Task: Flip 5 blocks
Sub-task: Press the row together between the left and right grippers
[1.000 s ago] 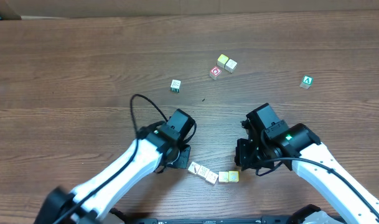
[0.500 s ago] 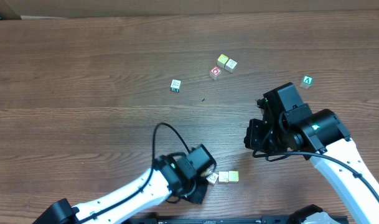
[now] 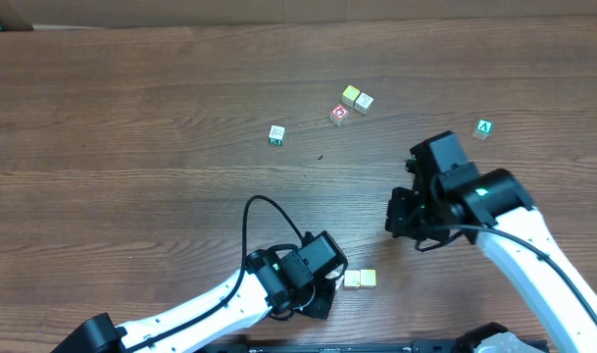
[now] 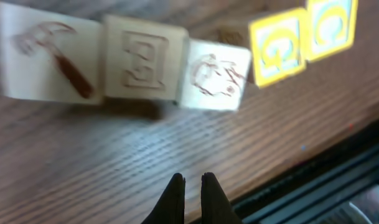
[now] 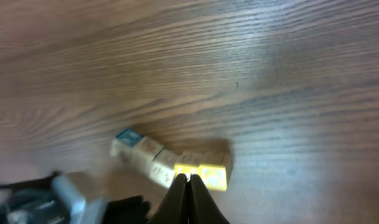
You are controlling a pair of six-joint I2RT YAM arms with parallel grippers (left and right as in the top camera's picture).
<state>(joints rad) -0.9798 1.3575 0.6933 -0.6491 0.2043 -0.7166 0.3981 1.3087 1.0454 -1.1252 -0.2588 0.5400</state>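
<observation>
Swinging down from its place left of the row, the white left arm [image 3: 220, 302] now sits low at the front edge of the brown wooden worktop [image 3: 131, 118]. Its wrist covers the near end of the line of small wooden blocks [image 4: 145, 59]. The white right arm [image 3: 519, 230] has drawn back up and to the right, well apart from them. Over the last half second both arms have barely shifted.

From overhead only the two yellow-faced blocks [image 3: 361, 279] at the row's right end show, and they lie where they lay a second ago. The left wrist view gives all five side by side: a hammer picture, a carved letter, a faint sketch, then the two yellow letters. They sit just ahead of the left fingers [image 4: 175, 193], which are pressed together and hold nothing. The right fingers [image 5: 182, 191] are likewise together and empty.

I judge that the work has passed from the right arm to the left. No block is tilted or lifted, though, and how many of the five are already turned cannot be told. Loose cubes farther back [image 3: 357, 98] lie untouched.
</observation>
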